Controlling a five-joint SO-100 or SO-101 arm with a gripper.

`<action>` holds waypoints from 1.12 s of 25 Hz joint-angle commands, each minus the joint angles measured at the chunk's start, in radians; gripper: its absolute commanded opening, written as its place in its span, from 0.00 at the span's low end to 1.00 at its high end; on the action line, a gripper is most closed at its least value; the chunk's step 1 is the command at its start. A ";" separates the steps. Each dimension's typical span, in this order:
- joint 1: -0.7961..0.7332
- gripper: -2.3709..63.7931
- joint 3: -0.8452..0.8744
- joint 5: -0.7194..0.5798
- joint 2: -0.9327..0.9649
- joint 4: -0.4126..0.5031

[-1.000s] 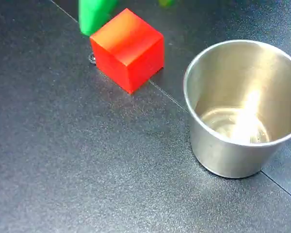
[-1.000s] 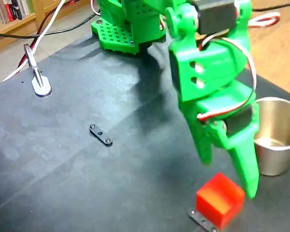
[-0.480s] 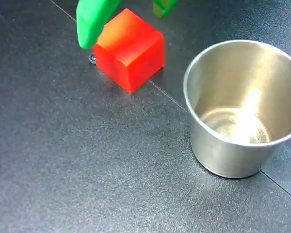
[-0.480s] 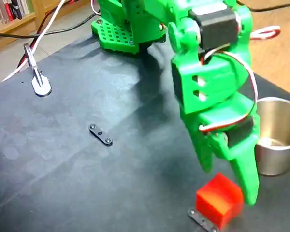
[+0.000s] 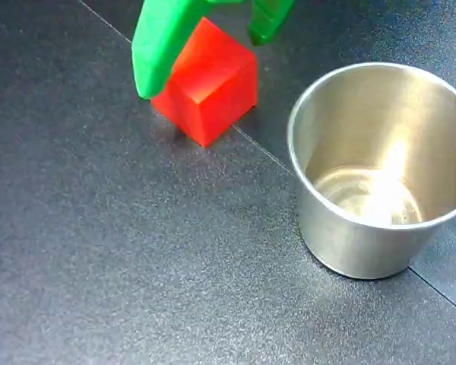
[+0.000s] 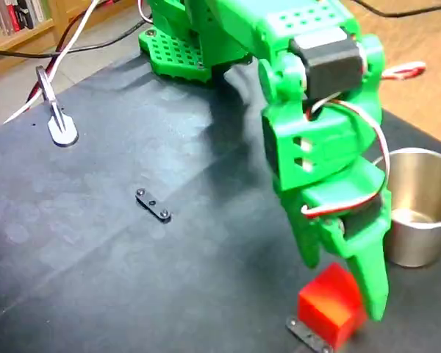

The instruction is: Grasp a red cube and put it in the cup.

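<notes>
- Green plastic gripper (image 5: pixel 205 65) (image 6: pixel 344 290) points down over the red cube (image 5: pixel 209 84) (image 6: pixel 329 307), its two fingers spread apart, one on each side of the cube.
- In a fixed view the wider finger (image 5: pixel 161 46) overlaps the cube's left top edge, while the narrower fingertip (image 5: pixel 267 21) sits just past the cube's far right corner; whether either one touches the cube cannot be told.
- Nothing is clamped: the jaws stand wide enough to straddle the cube, which rests flat on the dark table (image 5: pixel 121 258) (image 6: pixel 132 272).
- In another fixed view the cube sits near the bottom edge, partly on a small black strip (image 6: pixel 309 334), with the longer finger (image 6: pixel 371 283) crossing its right side.
- Brushed-steel cup (image 5: pixel 380 171) (image 6: pixel 419 209) stands upright and apart from the cube, to the right in both fixed views.
</notes>
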 commanded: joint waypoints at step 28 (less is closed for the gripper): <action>-0.006 0.07 -0.034 0.002 -0.069 -0.091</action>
